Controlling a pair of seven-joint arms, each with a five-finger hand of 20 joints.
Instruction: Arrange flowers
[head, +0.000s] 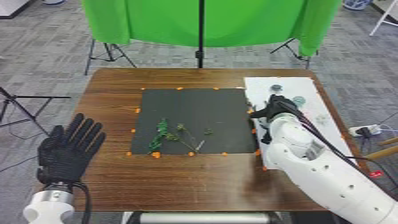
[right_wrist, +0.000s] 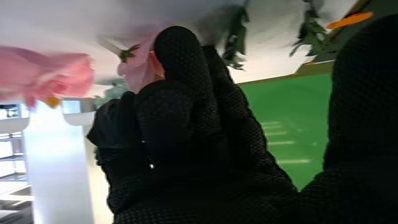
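Pale green flowers (head: 298, 101) lie on the white rectangular sheet (head: 282, 82) at the right side of the bench (head: 178, 185), beyond and to the right of the right hand (head: 279, 106). In the right wrist view, a pink flower with a green base (right_wrist: 138, 62) is located directly beside the fingers; contact cannot be confirmed. A second, larger pink bloom (right_wrist: 53, 75) is located farther from the fingers. Leafy green stems (right_wrist: 311, 32) are also near this hand.

Right hand: fingers partly curled and close together, thumb set apart from them. A grip on any flower cannot be determined.

Right arm: enters from the near right, extends over the white sheet and positions the hand beside the right edge of the black square mat (head: 191, 107).

Left hand (head: 67, 152): fingers straight and slightly spread, directed toward the far side, at the near left of the bench.

A green leafy sprig (head: 161, 134) and thin branching green stems (head: 188, 140) lie on the near part of the mat.
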